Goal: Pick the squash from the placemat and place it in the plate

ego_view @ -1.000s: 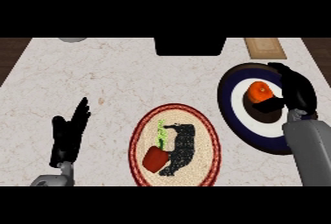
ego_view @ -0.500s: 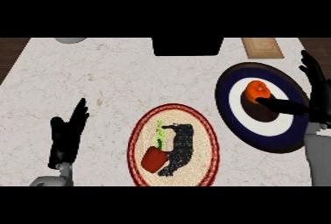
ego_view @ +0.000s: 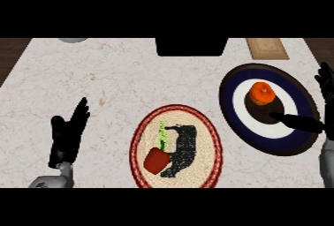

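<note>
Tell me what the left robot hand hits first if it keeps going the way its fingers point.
Probably nothing: the left robot hand points up the bare counter; the placemat lies off to its right.

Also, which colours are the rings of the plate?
The plate has a dark blue rim, a white ring and a dark centre; head view.

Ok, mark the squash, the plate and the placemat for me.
squash [ego_view: 262, 93], head view, centre of its orange top.
plate [ego_view: 233, 110], head view, dark blue rim, left side.
placemat [ego_view: 203, 160], head view, bare beige weave, right part.
</note>
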`<state>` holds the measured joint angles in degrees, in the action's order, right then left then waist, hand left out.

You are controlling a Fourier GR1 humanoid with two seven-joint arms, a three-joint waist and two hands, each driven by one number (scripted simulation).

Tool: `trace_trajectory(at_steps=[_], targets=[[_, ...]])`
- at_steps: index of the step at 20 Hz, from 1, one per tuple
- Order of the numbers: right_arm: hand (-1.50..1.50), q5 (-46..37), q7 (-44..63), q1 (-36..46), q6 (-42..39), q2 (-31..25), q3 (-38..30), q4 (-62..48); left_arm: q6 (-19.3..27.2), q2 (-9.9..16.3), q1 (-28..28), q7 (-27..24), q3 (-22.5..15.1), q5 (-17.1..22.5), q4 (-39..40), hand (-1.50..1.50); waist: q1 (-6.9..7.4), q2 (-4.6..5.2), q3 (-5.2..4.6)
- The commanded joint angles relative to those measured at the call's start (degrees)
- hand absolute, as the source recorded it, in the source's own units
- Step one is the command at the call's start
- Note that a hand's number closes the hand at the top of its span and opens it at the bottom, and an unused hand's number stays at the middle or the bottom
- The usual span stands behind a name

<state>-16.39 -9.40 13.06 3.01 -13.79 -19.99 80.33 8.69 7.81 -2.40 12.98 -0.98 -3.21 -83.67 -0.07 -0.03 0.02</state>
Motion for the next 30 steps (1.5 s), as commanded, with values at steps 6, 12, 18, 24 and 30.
trace_trajectory(at_steps=[6, 12, 18, 24, 30], targets=[[-1.5, 0.5, -5.2, 0.5, 3.0, -0.5, 1.5, -6.3, -1.7, -0.2, -0.7, -0.2, 2.0, -1.0, 1.7, 0.0, 0.2, 0.04, -0.01], [-1.5, -6.7, -0.1, -1.8, 10.6, 2.3, 4.9, -2.6, -1.1, -0.6, -0.6, 1.5, 2.0, -1.4, -1.3, 0.0, 0.13, 0.01, -0.03], [-1.5, -2.6, -7.8, -2.4, 9.0, -1.3, 1.3, -11.4, 0.0, -3.5, -1.5, -2.3, 1.0, -3.3, 3.6, 0.0, 0.04, 0.07, -0.01], [-1.5, -2.0, -3.9, -2.8, 9.1, -3.5, 1.1, -7.9, 0.5, -4.4, -2.8, 0.1, 0.8, -4.1, 1.8, 0.0, -0.01, 0.02, -0.02], [-1.5, -1.6, -8.6, -4.4, 11.4, -4.0, -0.3, -13.0, -2.3, -2.7, 1.2, 0.5, 1.5, -3.3, -2.0, 0.0, 0.12, 0.01, -0.01]])
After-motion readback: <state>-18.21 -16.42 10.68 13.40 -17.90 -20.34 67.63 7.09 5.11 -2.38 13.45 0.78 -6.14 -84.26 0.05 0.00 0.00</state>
